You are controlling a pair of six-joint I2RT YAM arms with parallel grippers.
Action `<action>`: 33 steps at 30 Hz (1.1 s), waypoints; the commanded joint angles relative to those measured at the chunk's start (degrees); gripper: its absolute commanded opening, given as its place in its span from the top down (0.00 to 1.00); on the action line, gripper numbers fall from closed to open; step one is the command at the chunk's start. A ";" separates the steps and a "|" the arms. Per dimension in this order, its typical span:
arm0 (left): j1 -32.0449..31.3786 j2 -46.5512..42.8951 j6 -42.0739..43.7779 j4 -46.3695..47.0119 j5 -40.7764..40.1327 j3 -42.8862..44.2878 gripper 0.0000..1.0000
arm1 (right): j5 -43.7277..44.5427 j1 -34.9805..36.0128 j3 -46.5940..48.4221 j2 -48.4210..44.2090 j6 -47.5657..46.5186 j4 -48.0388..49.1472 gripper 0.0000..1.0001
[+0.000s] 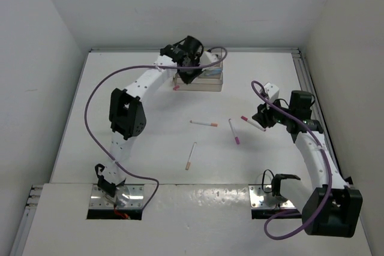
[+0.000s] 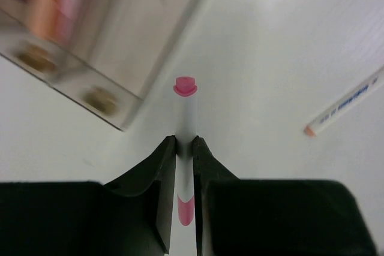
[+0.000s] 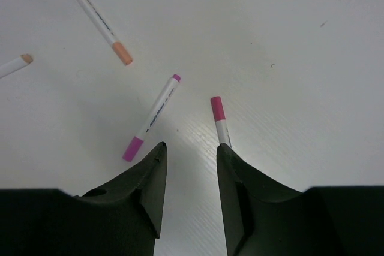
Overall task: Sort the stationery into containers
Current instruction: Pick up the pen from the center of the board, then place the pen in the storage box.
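Pink pen [image 2: 187, 112], lengthwise in left pincer [image 2: 185, 142], tip outward

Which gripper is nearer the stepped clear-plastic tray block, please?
Left. The left gripper, shut on a white pink-capped pen, is at the tray block's left end; the right gripper hovers far to its right by a white pink-capped pen.

Five thin white plastic pens: two orange-tipped [image 1: 204, 123] [image 1: 191, 155], two pink-tipped [image 1: 252, 123] [image 2: 187, 115], one magenta-tipped [image 1: 234, 131]; one stepped clear-plastic tray block [image 1: 207, 84]
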 commanded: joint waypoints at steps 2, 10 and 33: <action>-6.51 -3.88 6.06 1.61 -7.53 7.15 1.00 | -2.18 -0.41 -0.93 -0.89 0.96 2.63 0.62; -8.89 -3.45 12.04 19.90 -12.90 -1.04 1.00 | -1.83 -1.03 0.21 1.13 3.68 3.34 0.62; -4.32 6.66 16.09 31.17 -10.36 0.81 0.74 | -2.18 -2.08 3.54 3.68 -7.73 -10.54 0.58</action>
